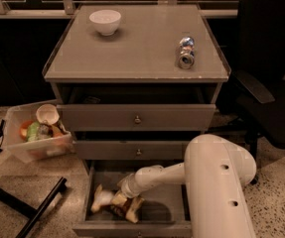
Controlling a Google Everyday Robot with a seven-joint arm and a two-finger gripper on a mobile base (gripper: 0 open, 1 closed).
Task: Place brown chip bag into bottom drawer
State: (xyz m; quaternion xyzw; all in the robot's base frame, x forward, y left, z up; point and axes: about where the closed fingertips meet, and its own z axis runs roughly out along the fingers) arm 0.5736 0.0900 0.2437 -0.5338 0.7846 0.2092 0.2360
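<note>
The bottom drawer (pixel 174 209) is pulled open under the cabinet, showing its flat grey floor. The brown chip bag (pixel 131 208) lies crumpled on the drawer's left half. My gripper (pixel 120 196) reaches down into the drawer from the right and sits right on the bag's middle. My white arm (pixel 216 182) fills the lower right and hides the drawer's right side.
A white bowl (pixel 105 21) and a crushed silver can (pixel 185 52) are on the cabinet top. The two upper drawers (pixel 137 118) are slightly open. A clear bin (pixel 37 135) of items sits on the floor at left. A black chair (pixel 271 83) stands at right.
</note>
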